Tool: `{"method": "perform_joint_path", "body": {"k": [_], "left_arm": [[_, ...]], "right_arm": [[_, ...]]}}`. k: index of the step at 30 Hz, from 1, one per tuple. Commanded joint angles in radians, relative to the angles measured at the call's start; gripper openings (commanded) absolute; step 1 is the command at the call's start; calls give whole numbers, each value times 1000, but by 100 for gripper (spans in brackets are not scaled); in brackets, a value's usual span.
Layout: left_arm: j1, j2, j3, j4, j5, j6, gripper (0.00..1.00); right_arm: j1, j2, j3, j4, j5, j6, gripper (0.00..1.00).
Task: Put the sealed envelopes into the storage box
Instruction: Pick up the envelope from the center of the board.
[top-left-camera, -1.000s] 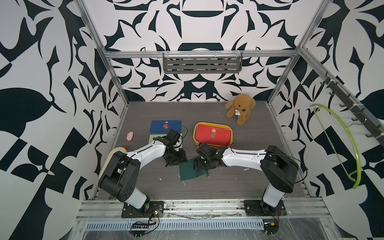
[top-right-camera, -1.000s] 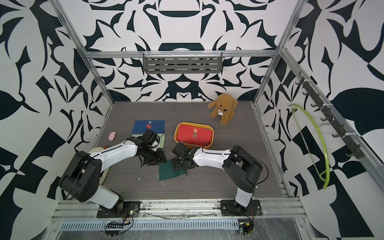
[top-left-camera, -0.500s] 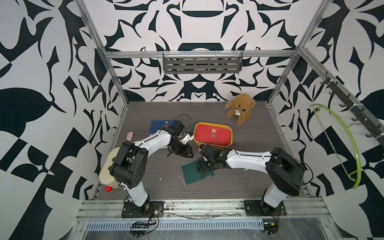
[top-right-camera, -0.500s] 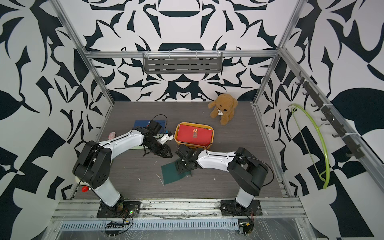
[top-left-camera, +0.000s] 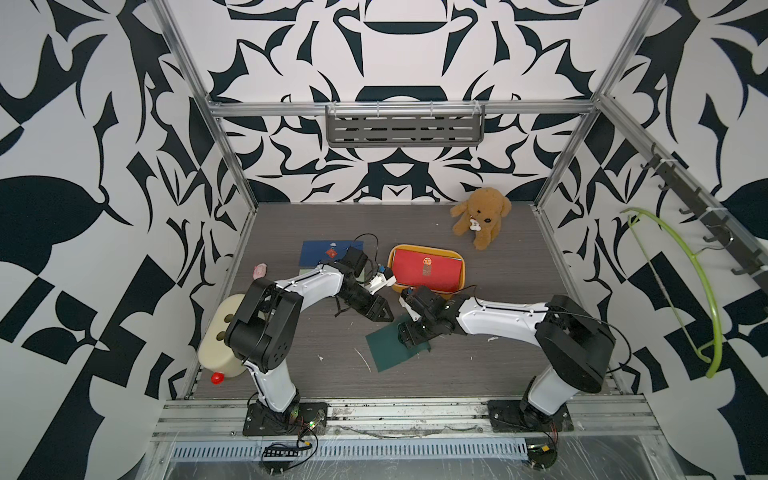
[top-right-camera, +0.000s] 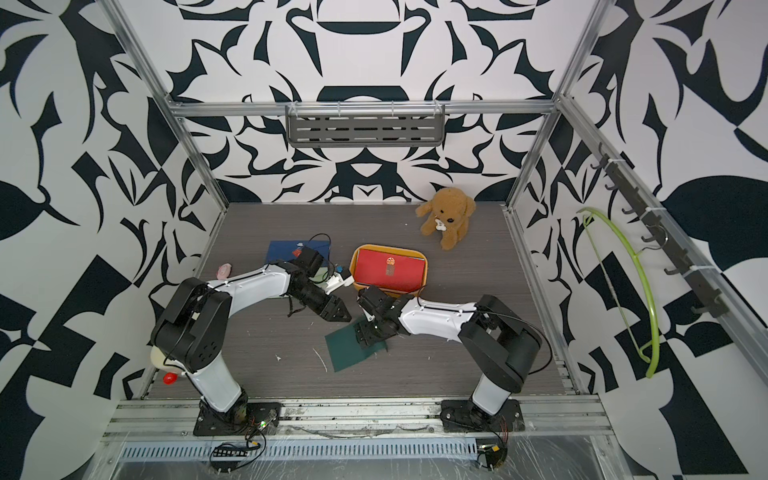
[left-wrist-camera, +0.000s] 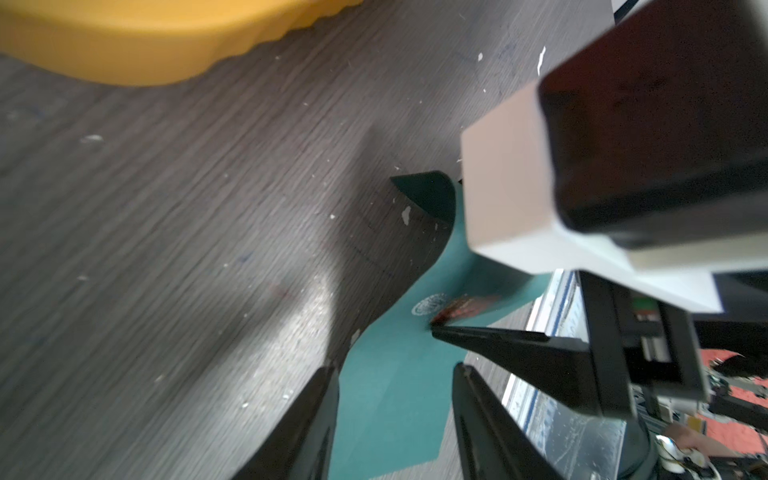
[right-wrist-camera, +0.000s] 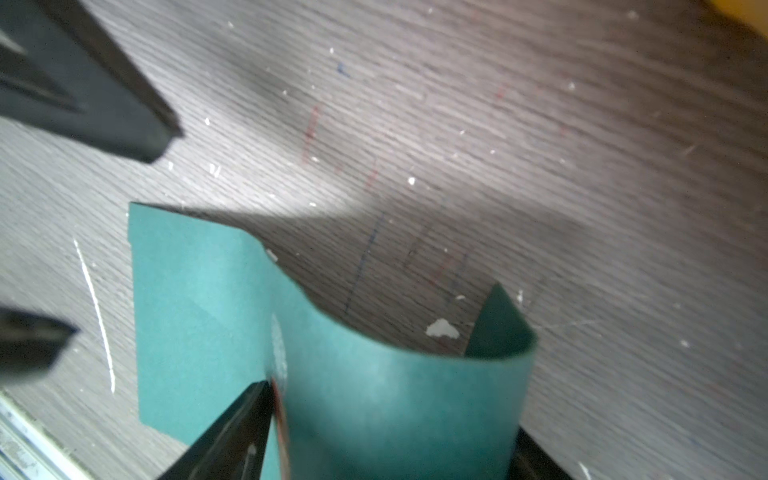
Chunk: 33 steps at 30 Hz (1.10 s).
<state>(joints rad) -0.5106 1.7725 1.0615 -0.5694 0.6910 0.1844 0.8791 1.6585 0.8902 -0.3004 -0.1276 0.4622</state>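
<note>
pickup step: the right hand (top-left-camera: 410, 336) squeezed the dark green envelope (top-left-camera: 386, 352) on the desk (top-left-camera: 478, 374), bowing it. the left hand (top-left-camera: 381, 314) hovered beside, half-spread, empty. next needs a clean lift into the nearby storage box (left-wrist-camera: 124, 41).

The left arm is reaching low inward, the left gripper (top-left-camera: 382, 318) hanging parted and empty. The right gripper (top-left-camera: 409, 337) is pointing down, squeezing the dark green envelope (top-left-camera: 388, 353) between wide-set jaws.
</note>
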Motion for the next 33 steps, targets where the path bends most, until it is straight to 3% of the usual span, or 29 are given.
{"method": "perform_joint_path", "body": {"k": [1,13,33], "left_arm": [[-39,37,40,-25,36,22,51],[-79,136,114,-81,14,33,51],[-162,255,222,-207,122,154,46]], "right_arm": [[-8,10,-38,-69,-13,-26,76],[-37,-53,-64,-85,-45,-64,74],[-75,-71,-50,-87,-73,-118,72]]}}
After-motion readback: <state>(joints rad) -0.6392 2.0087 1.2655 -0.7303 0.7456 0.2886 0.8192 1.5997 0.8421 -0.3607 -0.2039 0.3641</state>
